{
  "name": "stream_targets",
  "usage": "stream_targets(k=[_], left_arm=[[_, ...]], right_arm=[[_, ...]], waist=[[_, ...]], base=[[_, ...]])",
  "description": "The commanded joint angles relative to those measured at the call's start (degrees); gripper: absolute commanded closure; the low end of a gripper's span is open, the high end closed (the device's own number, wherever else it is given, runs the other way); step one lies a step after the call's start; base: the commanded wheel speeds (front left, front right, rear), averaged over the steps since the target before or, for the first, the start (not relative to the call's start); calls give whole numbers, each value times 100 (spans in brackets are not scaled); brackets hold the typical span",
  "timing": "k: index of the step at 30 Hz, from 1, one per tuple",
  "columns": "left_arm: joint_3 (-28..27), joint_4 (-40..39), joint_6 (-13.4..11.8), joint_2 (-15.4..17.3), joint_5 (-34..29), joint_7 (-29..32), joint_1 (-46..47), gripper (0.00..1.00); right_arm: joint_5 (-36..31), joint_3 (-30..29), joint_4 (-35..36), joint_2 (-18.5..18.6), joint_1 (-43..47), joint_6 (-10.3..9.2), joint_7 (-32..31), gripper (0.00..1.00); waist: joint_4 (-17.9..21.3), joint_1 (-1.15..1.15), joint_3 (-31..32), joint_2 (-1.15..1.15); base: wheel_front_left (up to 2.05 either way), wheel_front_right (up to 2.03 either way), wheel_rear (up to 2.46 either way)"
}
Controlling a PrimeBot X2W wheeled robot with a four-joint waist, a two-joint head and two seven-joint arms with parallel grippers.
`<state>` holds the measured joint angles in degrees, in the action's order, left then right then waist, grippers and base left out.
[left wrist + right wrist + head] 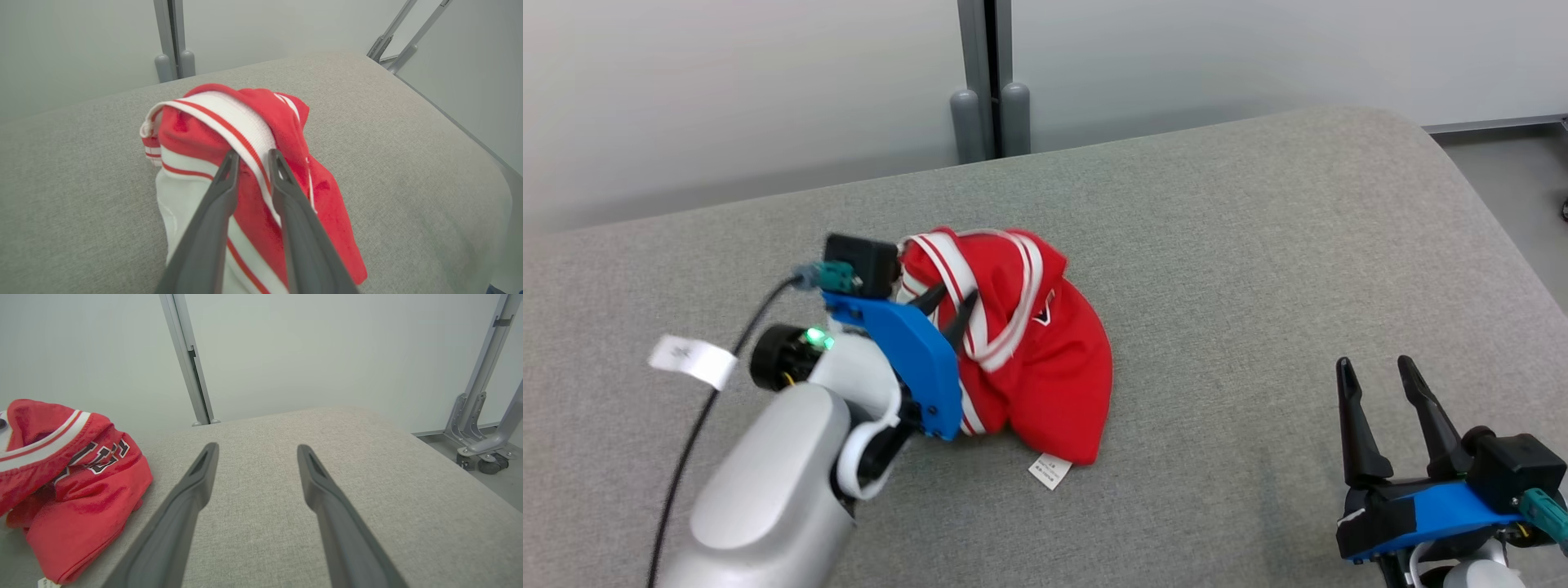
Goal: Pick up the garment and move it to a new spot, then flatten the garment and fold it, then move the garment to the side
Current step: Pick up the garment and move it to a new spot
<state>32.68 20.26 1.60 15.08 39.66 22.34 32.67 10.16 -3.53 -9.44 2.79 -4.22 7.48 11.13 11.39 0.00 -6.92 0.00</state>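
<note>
The garment (1045, 359) is a red jersey with white striped trim, bunched in a heap on the grey padded surface (1241, 245). My left gripper (960, 292) reaches into the heap's left side. In the left wrist view the garment (286, 122) has its white band lying between the left gripper's (253, 153) slightly parted fingers, so that gripper is narrowly open. My right gripper (1374, 361) stands open over bare surface at the lower right, well away from the cloth. The right wrist view shows the right gripper (257, 446) wide open, with the garment (81, 477) far to its left.
A white care label (1050, 471) sticks out from the heap's near edge. The surface's rounded right edge (1515, 245) drops to the floor. A grey post (990, 82) stands behind the far edge. A black cable with a white tag (690, 359) trails from my left wrist.
</note>
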Motion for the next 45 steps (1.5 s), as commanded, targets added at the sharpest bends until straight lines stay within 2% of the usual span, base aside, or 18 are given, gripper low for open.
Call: stream_targets(k=[1,6,11,20,24,31,38,45], left_arm=[[61,174,60,-99,-49,-183,-117,0],[133,536,206,-338,-30,-707,-302,0],[-79,351,279,-428,104,-1493,-576,0],[-720,-236,-13,-213,65,-3178,-1502,0],[-913,-407,-181,-36,-206,-3626,-1914,0],[-1422,-824,-398,78,-893,-3755,-2633,0],[-2020,-1064,-221,-116,-1360,-3758,-3330,0],[-2124,-875,-153,-149,-1593,-3758,-3561,0]], right_arm=[[23,10,23,19,-9,3,-6,0],[36,-18,14,18,29,3,-3,0],[23,-76,33,19,123,3,-27,0],[-9,-162,80,18,242,3,-97,0],[-26,-142,106,19,299,3,-157,0],[-12,-139,111,19,363,3,-187,0],[7,-78,89,18,396,3,-228,0],[3,-51,72,19,451,3,-275,0]], waist=[[-37,0,10,0],[-220,0,112,0],[-465,0,226,0],[-930,0,412,0],[-1091,0,499,0],[-1231,0,617,0],[-1240,0,666,0],[-1240,0,673,0]], base=[[0,0,0],[0,0,0],[0,0,0],[0,0,0],[0,0,0],[0,0,0],[0,0,0],[0,0,0]])
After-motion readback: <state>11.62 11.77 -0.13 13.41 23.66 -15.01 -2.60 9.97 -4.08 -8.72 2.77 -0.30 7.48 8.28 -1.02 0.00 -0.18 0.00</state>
